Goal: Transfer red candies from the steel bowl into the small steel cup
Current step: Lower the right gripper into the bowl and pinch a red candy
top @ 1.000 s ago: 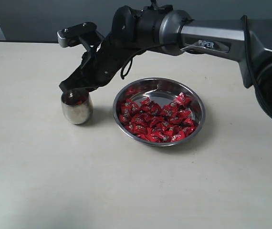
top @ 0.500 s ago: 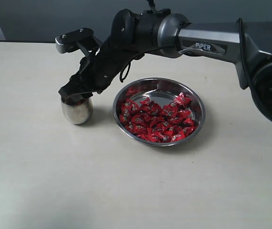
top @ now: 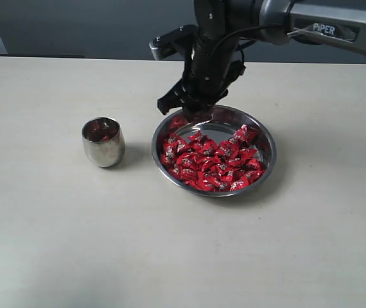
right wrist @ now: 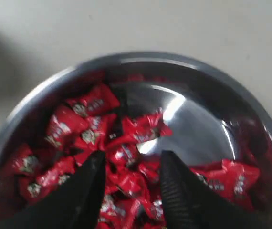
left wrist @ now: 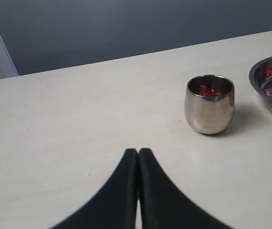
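The wide, shallow, round steel bowl with its rolled rim sits a little to the three o'clock side of the middle of the pale, matte worktop in the exterior view. The small, rounded, handleless steel cup stands upright at nine o'clock of it, near it but not touching. The many small red candies in shiny crinkled wrappers are heaped in the bowl, thickest from three round through six to nine o'clock, and bare mirror-like steel shows near twelve o'clock. A few more red wrappers lie inside the cup, seen through its open mouth from the left wrist camera. The right hand, black and hanging from the grey arm that reaches in from two o'clock, hovers over the bowl's eleven o'clock rim. In its own wrist view this hand has its two dark, ribbed fingers spread well apart above the heap, with nothing caught between them and only loose candies showing through the gap. The left hand is fairly high over bare worktop, well apart from the cup. Its two black fingers are pressed together along their length and grip nothing.
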Robot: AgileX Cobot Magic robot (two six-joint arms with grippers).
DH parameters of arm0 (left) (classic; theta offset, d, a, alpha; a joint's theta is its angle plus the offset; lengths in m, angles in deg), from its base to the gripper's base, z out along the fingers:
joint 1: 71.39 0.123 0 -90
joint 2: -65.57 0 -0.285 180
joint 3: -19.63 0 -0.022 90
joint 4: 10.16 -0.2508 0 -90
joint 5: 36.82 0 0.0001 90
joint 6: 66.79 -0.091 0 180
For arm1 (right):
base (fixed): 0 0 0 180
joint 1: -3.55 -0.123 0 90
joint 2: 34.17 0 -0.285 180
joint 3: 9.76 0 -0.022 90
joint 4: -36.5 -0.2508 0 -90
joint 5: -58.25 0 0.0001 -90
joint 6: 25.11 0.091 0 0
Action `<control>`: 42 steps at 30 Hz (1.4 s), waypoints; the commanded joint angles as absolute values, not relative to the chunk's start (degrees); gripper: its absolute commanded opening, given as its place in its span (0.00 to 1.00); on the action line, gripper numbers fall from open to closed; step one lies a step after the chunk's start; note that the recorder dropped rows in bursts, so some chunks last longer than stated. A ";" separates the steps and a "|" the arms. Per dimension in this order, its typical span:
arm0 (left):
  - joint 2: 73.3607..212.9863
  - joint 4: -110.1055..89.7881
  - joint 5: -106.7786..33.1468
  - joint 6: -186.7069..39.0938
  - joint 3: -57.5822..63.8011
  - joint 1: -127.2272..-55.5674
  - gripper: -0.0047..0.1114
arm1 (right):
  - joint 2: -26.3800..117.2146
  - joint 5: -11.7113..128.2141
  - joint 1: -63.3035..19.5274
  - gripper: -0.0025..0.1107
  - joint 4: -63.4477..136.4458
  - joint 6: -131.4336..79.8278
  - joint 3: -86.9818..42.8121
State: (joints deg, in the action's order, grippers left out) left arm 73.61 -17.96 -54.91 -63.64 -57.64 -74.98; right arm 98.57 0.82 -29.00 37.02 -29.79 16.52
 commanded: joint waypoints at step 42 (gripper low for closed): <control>73.36 -17.93 -54.50 -63.33 -57.58 -75.58 0.04 | 103.13 -8.83 -27.61 0.42 31.60 -30.61 16.70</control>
State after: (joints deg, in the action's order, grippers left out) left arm 73.61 -17.96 -54.91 -63.64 -57.64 -74.98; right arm 103.31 -8.51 -27.90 31.78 -30.17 16.52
